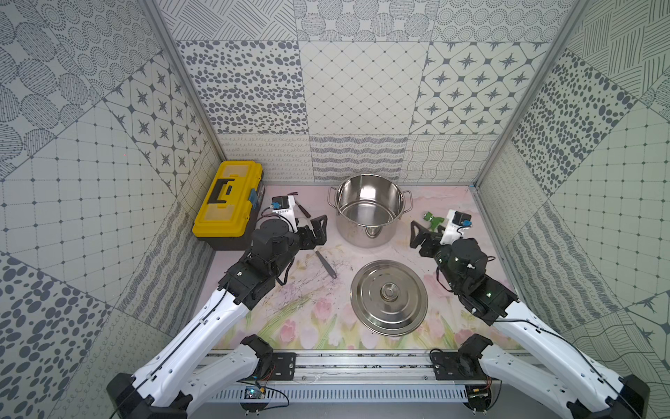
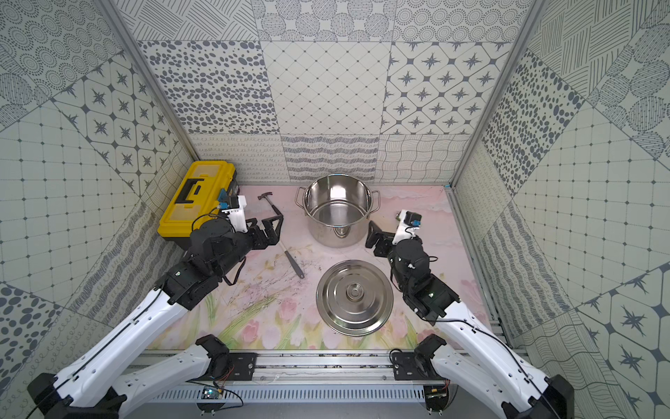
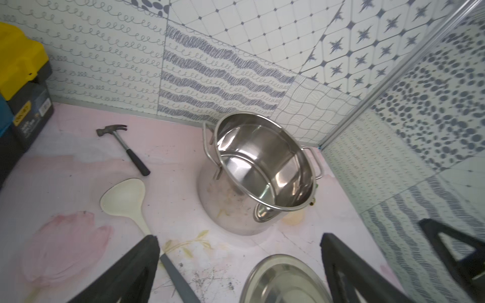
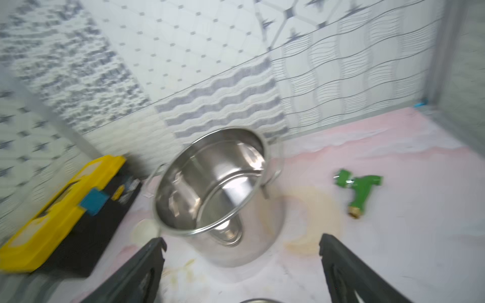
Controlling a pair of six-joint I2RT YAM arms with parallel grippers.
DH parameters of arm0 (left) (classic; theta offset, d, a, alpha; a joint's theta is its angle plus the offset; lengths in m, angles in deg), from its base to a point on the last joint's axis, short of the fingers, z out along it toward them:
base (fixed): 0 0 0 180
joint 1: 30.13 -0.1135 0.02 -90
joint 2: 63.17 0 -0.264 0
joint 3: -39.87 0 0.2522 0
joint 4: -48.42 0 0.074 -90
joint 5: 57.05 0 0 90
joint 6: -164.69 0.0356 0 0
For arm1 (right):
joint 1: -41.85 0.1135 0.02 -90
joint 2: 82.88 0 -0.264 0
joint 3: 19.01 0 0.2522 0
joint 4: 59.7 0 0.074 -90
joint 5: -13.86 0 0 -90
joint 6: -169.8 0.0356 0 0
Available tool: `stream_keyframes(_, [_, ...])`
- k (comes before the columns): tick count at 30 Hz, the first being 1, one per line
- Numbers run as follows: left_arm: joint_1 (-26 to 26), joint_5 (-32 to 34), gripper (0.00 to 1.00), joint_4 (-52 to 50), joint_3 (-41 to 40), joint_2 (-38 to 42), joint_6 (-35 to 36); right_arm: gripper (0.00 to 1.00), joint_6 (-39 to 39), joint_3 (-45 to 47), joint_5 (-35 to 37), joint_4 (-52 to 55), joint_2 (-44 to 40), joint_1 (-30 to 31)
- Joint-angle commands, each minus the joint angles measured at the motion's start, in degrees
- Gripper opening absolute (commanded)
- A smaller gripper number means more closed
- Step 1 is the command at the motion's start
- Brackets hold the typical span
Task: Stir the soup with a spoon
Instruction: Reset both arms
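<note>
The spoon (image 3: 123, 196) lies flat on the counter (image 3: 78, 162) just under the left hand (image 3: 238, 237). Its neck passes beneath one finger (image 3: 136, 262), not between the two, so I judge the hand should shift sideways to straddle the grey handle before lowering and closing. Both hands gape wide and hold nothing; the right hand (image 4: 242, 238) hangs near the pot (image 4: 262, 236).

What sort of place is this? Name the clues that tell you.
Probably a robot test cell staged as a mock kitchen, not a real one: patterned panel walls box it in, two arms sit on a rail, and a pot and lid share a floral mat with a toolbox.
</note>
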Motion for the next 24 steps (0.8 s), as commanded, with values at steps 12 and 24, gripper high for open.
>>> stream_keyframes(12, [-15.75, 8.37, 1.0, 32.29, -19.98, -22.53, 17.71, 0.97, -17.13, 7.4, 1.79, -25.37, 28.11, -22.21])
stream_keyframes(24, [-21.26, 2.2, 0.99, 55.85, -27.72, -33.64, 21.81, 0.97, -20.05, 16.61, -15.33, -48.76, 37.28, -24.87])
